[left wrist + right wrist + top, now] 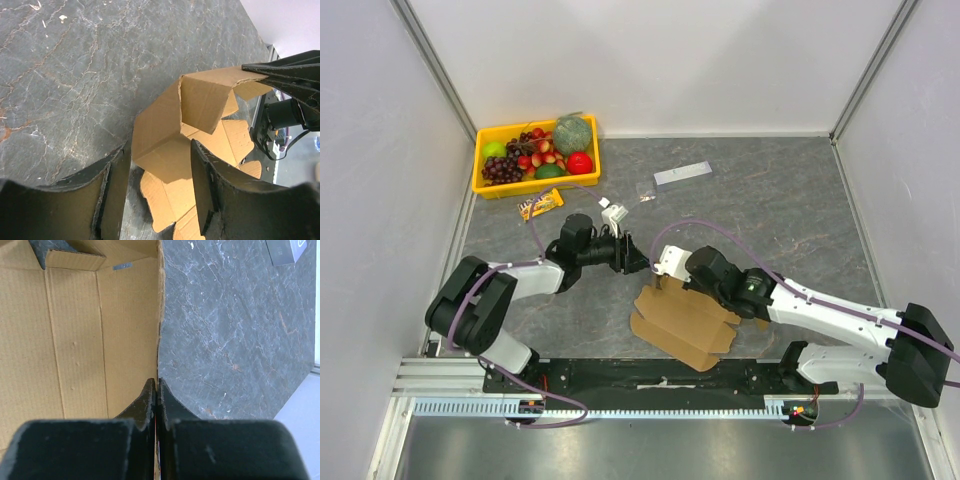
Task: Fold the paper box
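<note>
A yellow plastic fruit tray (483, 186) and a flat grey-white strip (682, 173) lie far back on the grey veined counter (780, 210). The plain brown cardboard box (685, 322) sits near the arms, half folded, with flaps spread flat. The left end effector (160, 146) stands open by one wall; the right end effector (157, 385) is closed on a raised flap's edge.

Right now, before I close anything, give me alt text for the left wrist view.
The half-folded paper box fills the centre, one brown wall standing up just beyond the open left gripper. At upper right the shut right gripper pinches the wall's top edge; grey marbled table lies behind.
</note>
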You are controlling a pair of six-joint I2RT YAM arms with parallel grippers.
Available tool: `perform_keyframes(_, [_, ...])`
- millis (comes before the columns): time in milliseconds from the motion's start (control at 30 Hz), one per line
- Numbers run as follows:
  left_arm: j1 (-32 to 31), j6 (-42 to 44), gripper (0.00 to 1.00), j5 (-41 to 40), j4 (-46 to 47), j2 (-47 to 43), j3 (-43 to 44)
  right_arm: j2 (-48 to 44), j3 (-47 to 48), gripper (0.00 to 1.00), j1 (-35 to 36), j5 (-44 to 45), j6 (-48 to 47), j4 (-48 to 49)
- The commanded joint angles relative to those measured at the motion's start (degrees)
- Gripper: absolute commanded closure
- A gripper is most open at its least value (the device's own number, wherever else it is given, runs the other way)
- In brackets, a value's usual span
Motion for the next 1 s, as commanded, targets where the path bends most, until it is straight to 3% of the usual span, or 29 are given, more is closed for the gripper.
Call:
perform_keyframes(0, [-0.14, 2.11, 0.43, 3.34, 5.08, 1.42, -0.69, -1.22, -1.14, 1.00, 0.29, 0.66, -1.62, 3.43])
perform_keyframes(500, [-0.31, 2.54, 0.45, 10.99, 12.99, 3.79, -4.21, -0.96, -3.87, 1.00, 0.90, 4.27, -4.08, 6.60])
perform_keyframes(967, [-1.19, 5.88, 0.45, 10.37, 8.69, 5.12, -1.31, 0.10, -2.82, 1.00, 3.45, 3.22, -4.96, 6.25])
